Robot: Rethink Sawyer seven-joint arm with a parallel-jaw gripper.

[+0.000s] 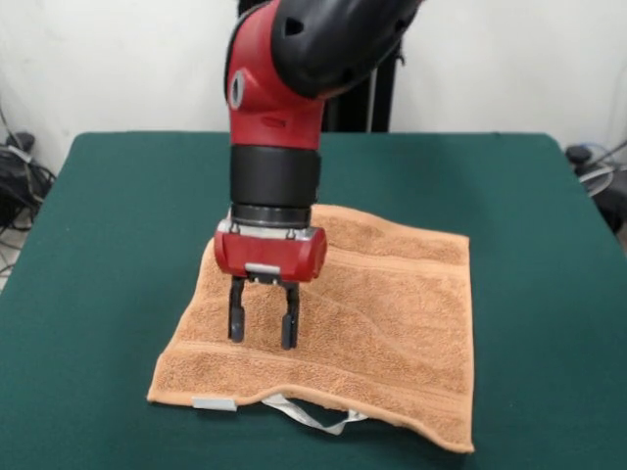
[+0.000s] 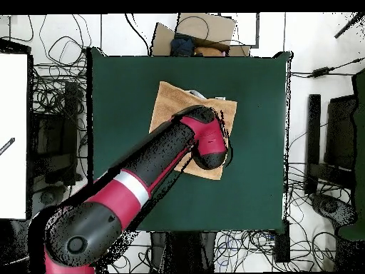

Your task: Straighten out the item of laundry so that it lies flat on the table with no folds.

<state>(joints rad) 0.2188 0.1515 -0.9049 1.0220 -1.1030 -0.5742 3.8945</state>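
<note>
The orange-tan towel point(image 1: 382, 313) lies spread on the dark green table point(image 1: 127, 245), with mild ripples across it and woven border bands near its edges. A small white tag point(image 1: 214, 403) and a white loop point(image 1: 318, 416) stick out at its near edge. My gripper point(image 1: 263, 338) hangs straight down over the towel's left-middle part, open, its fingertips at or just above the cloth, holding nothing. In the overhead view the arm covers much of the towel point(image 2: 170, 103), and the gripper itself is hidden under the wrist.
Cables and dark equipment point(image 2: 53, 128) lie on the floor around the table. A cardboard box point(image 2: 203, 32) sits beyond the table's far edge in the overhead view. Green table surface surrounds the towel on all sides.
</note>
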